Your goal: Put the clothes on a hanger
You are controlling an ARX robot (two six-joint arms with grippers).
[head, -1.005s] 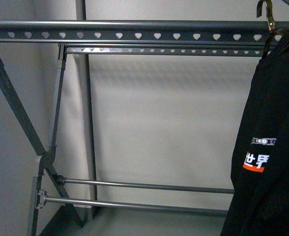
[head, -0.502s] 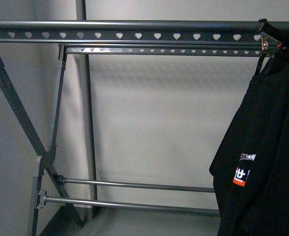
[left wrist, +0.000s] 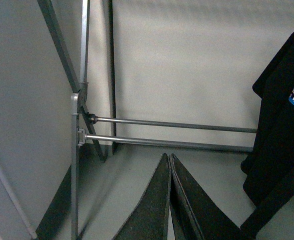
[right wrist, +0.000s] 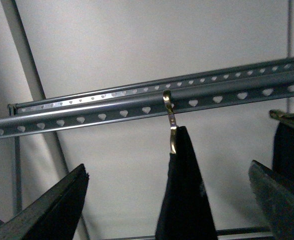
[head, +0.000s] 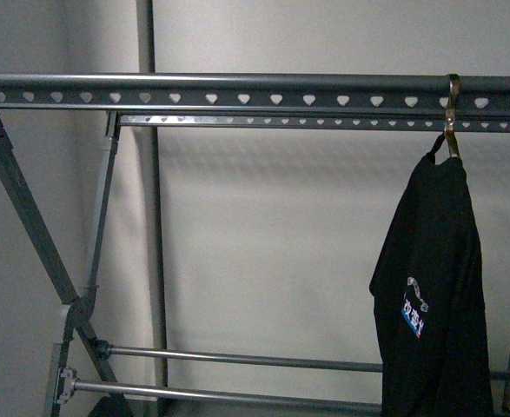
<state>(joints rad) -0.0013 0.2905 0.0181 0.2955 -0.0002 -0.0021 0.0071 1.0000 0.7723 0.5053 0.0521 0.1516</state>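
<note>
The black T-shirt (head: 437, 287) hangs from a brass hook (head: 451, 113) on the top rail (head: 237, 91) of the grey rack, towards its right end. Its logo patch (head: 413, 313) faces left. No gripper shows in the front view. In the right wrist view my right gripper (right wrist: 168, 167) is open and empty, with its fingers (right wrist: 61, 205) spread either side of the shirt (right wrist: 184, 200) and apart from it, below the hook (right wrist: 170, 120). In the left wrist view my left gripper (left wrist: 170, 160) is shut and empty, low down and left of the shirt (left wrist: 282, 120).
The rack's slanted leg (head: 29, 217) is at the left, and two lower cross bars (head: 237, 356) run across. A second dark garment (right wrist: 289, 150) hangs to the right of the shirt. A pale wall is behind.
The hook, held above the rail at the far right, has come down onto the top rail. The dark gripper seen at it half a second ago has left the view. The shirt now hangs free.
</note>
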